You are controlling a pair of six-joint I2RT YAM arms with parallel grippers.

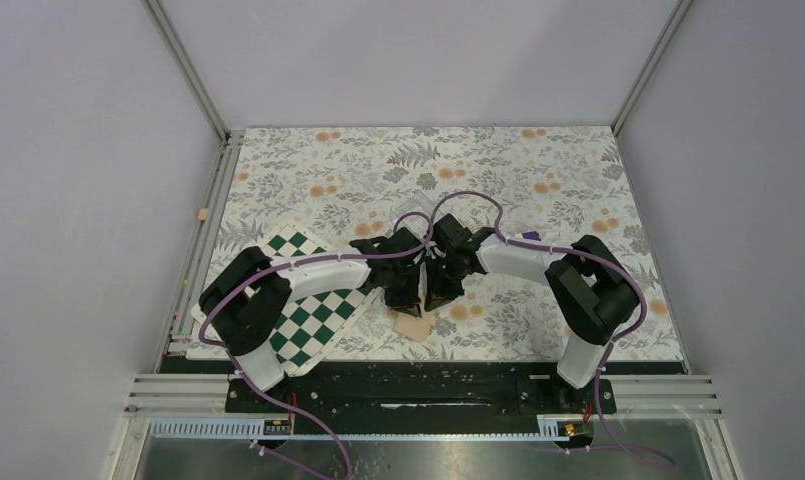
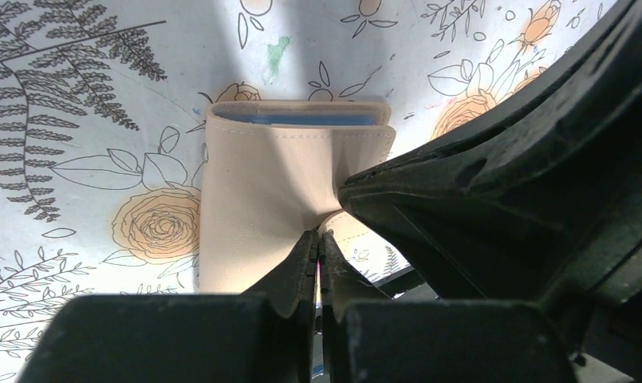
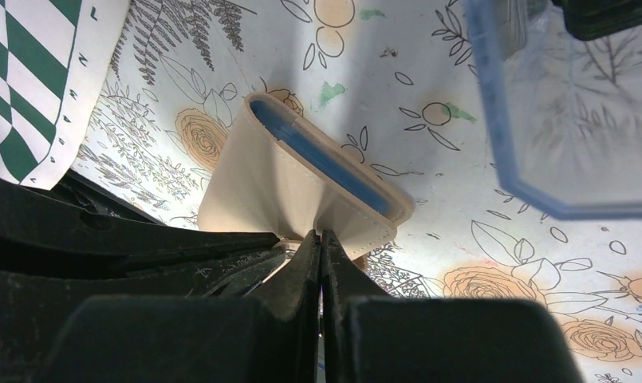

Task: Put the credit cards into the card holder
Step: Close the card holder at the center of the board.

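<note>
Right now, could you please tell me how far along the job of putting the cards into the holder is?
Done: nothing evident; the card holder shows no card in its blue-lined opening. In hand: the left gripper and right gripper are both shut, pinching the holder's tan edge, which puckers at their tips. Left: all the credit cards; one shows partly under the right arm, so fetching and inserting them remains.

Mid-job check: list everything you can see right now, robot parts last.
card holder: one, tan with blue lining, near middle of the table, pinched from both sides
chequered board: one, green and white, near left, partly under the left arm
clear box: one, transparent with a bluish rim, just beyond the card holder in the right wrist view
credit card: one, purple and white, partly under the right arm
tablecloth: one, white with grey leaves and orange flowers, covering the table
left fingers: black, shut on the card holder's edge
right fingers: black, shut on the card holder's edge
</note>
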